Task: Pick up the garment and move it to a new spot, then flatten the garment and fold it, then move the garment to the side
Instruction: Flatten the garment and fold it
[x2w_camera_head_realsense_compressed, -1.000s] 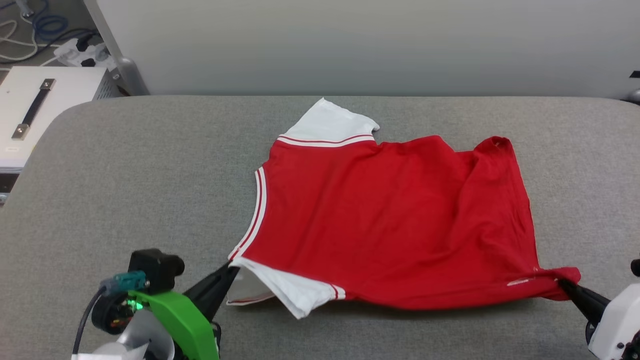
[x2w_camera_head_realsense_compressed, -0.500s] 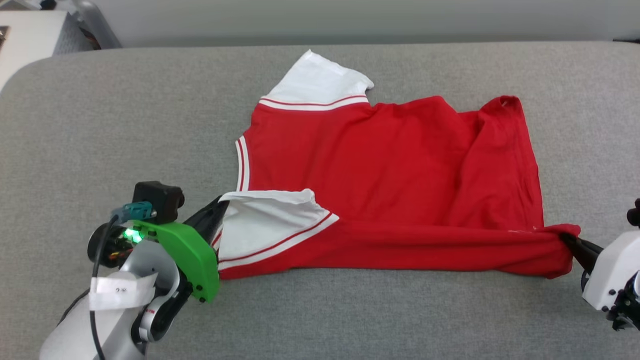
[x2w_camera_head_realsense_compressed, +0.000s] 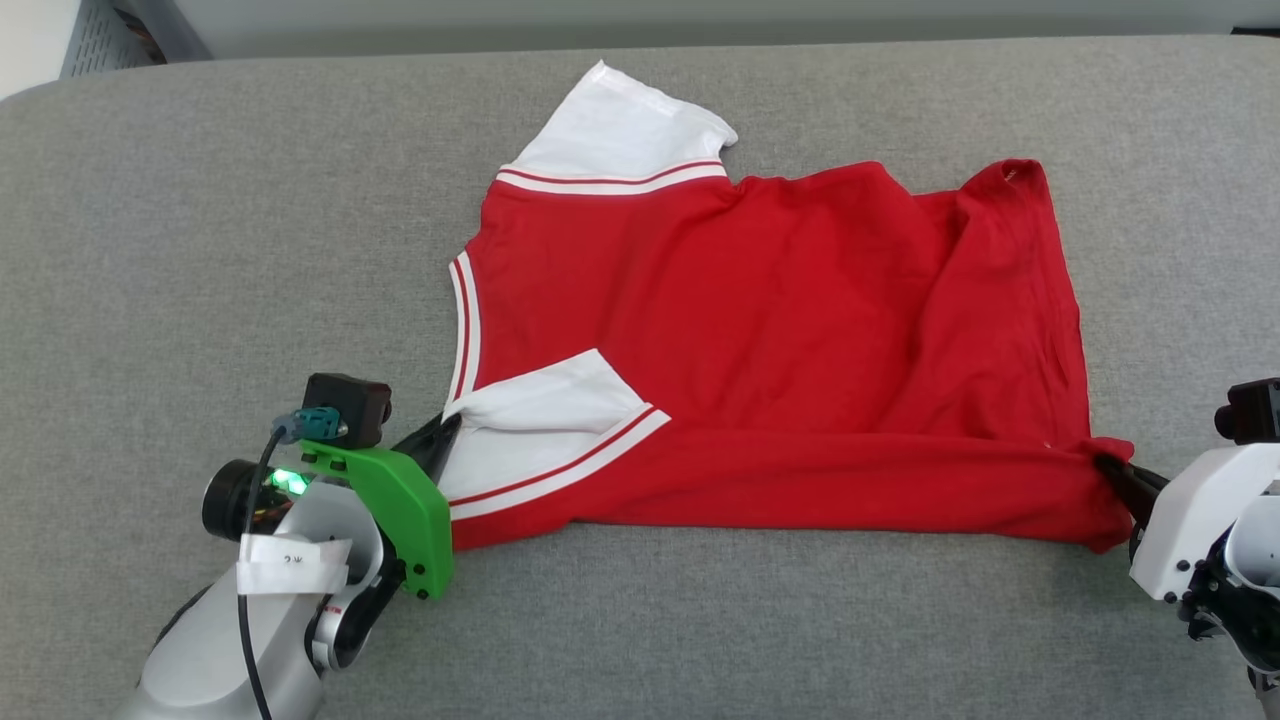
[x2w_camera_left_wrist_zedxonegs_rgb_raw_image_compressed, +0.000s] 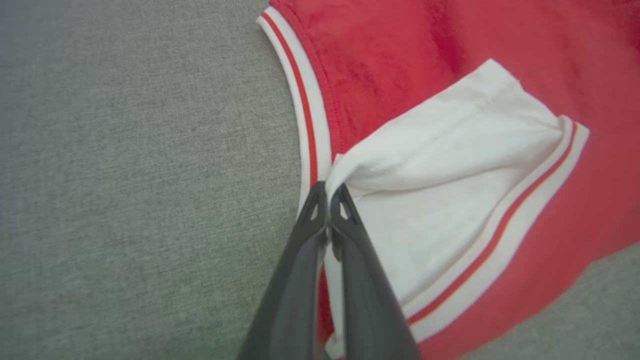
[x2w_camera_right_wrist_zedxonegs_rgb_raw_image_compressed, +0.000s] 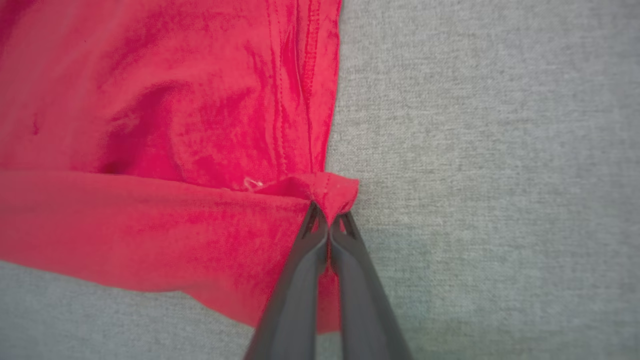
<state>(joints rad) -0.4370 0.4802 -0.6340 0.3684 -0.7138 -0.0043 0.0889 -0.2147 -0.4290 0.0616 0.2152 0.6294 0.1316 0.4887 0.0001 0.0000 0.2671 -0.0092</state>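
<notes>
1. Folding is judged to be under way: the garment (x2w_camera_head_realsense_compressed: 780, 340) is spread, plain red side up, across the middle of the grey tabletop (x2w_camera_head_realsense_compressed: 200, 250) in the head view. Its near edge is doubled over into a long band across the lower part of the frame.
2. The move to a new spot is judged done and the flattening mostly done, though wrinkles are seen toward the right of the cloth. The fold is judged only begun, and the move to the side is not yet made.
3. The left hand (x2w_camera_head_realsense_compressed: 445, 432) is seen at the lower left of the frame, its two dark fingers pressed together. In the left wrist view, cloth is pinched at the very fingertips, where the near white sleeve (x2w_camera_head_realsense_compressed: 545, 420) meets the striped neckline trim (x2w_camera_head_realsense_compressed: 462, 330).
4. The right hand (x2w_camera_head_realsense_compressed: 1105, 468) is seen at the lower right of the frame, likewise clamped tight, with the red hem corner (x2w_camera_right_wrist_zedxonegs_rgb_raw_image_compressed: 330, 192) caught between its fingertips.
5. The garment is held between the two hands, its folded near edge stretched from one to the other. The rest of the cloth lies above them in the frame, with the far white sleeve (x2w_camera_head_realsense_compressed: 620, 130) at the upper middle.
6. No print is seen on the upturned side.
</notes>
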